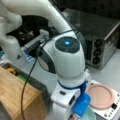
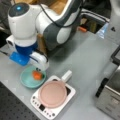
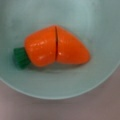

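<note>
A toy carrot (image 3: 56, 46), orange with a green stub and a slit across its middle, lies on its side in a pale teal bowl (image 3: 60, 85). In a front view the carrot (image 2: 37, 74) shows in the bowl (image 2: 25, 81), and my gripper (image 2: 39, 70) hangs straight above it, close to the carrot. The wrist view looks down into the bowl and shows no fingers. In a front view the gripper hides the carrot, and only the rim of the bowl (image 1: 89, 114) peeks out at the bottom.
A pink pan (image 2: 52, 94) with a white handle (image 2: 66, 75) sits on a white hob (image 2: 60, 108) right of the bowl. A steel toaster oven (image 1: 100, 37) stands behind. A wooden box (image 1: 15, 92) lies at a front view's left.
</note>
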You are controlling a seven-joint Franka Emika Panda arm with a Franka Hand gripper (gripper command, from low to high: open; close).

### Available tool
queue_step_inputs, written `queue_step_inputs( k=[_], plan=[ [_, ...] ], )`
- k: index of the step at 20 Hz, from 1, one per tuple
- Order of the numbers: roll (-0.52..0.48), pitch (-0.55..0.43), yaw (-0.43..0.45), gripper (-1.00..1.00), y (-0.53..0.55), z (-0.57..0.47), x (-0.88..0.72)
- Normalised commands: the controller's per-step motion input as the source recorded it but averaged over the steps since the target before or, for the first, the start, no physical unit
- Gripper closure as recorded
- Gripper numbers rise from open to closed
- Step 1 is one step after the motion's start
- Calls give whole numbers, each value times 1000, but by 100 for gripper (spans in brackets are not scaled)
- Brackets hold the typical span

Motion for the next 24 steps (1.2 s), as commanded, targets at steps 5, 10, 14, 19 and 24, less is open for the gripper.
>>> queue_step_inputs(
  k=[5,10,14,19,24],
  plan=[
    [73,-11,-230,-100,99,-83,91],
    [36,-21,-256,-100,107,-118,71],
    [-55,-18,-213,-100,51,-178,78],
    [-119,24,-265,-100,-1,-144,71],
    [-132,83,-264,-100,-51,-67,59]
  ],
)
